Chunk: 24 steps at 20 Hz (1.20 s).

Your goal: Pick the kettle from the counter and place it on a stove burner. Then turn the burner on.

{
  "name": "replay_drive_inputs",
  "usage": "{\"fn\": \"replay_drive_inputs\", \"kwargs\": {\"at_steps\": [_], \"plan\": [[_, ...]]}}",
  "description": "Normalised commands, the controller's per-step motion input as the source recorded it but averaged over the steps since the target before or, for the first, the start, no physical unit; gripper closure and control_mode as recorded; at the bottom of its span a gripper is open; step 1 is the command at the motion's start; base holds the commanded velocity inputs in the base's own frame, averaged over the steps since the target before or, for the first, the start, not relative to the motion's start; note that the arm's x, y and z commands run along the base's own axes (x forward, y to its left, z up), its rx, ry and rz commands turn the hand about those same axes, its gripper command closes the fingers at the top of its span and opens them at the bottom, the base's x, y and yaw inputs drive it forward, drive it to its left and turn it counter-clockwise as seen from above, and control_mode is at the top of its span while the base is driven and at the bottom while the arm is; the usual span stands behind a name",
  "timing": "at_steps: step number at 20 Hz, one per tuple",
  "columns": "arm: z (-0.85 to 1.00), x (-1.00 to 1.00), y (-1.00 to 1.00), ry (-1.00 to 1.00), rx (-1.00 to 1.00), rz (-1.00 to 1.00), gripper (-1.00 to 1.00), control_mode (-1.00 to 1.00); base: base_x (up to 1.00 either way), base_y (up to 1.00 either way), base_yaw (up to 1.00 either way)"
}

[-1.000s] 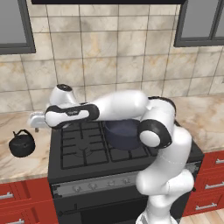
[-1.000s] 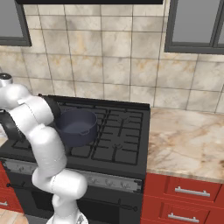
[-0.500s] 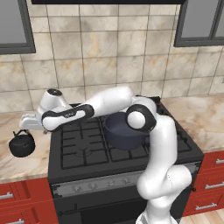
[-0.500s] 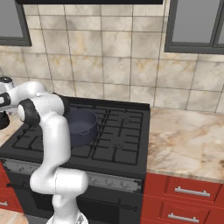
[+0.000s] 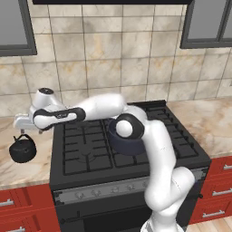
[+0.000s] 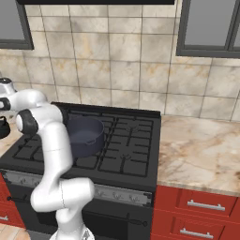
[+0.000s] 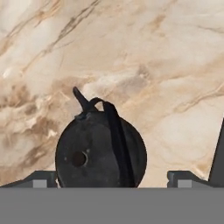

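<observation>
The kettle [image 5: 22,150], small, round and black with an arched handle, stands on the counter [image 5: 27,174] left of the stove. My gripper [image 5: 25,128] hangs just above it, apart from it. In the hand view I look down on the kettle [image 7: 100,151], with its spout toward the top. My gripper [image 7: 113,177] is open, one fingertip [image 7: 43,177] on each side of the kettle and nothing gripped. The left-front stove burner [image 5: 81,156] lies bare under its grate. The kettle [image 6: 2,127] also peeks in at the left edge of the right base view.
A dark grey two-handled pot [image 6: 85,136] sits on the stove, partly behind my elbow in the left base view. Red drawer fronts [image 6: 201,215] run below the counter on the right. The tiled wall [image 5: 113,59] stands close behind.
The arm has swung left, carrying the hand from the stove's left edge out over the counter to above the kettle. The jaws stayed open. The kettle and pot have not moved.
</observation>
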Motion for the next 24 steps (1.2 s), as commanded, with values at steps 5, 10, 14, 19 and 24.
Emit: {"fn": "replay_drive_inputs", "kwargs": {"at_steps": [5,10,14,19,24], "plan": [[-0.29,0.24,0.0,0.0,0.0,0.0,-1.0,-1.0,0.0,0.0,0.0],[-0.54,0.0,0.0,0.07,0.0,0.0,-1.0,-1.0,0.0,0.0,0.0],[-0.7,0.0,0.08,0.12,0.0,0.0,-1.0,-1.0,0.0,0.0,0.0],[-0.6,-0.08,0.11,0.1,0.0,0.0,-1.0,-1.0,0.0,0.0,0.0],[-0.4,-0.04,0.17,0.05,0.0,0.0,1.0,-1.0,0.0,0.0,0.0]]}}
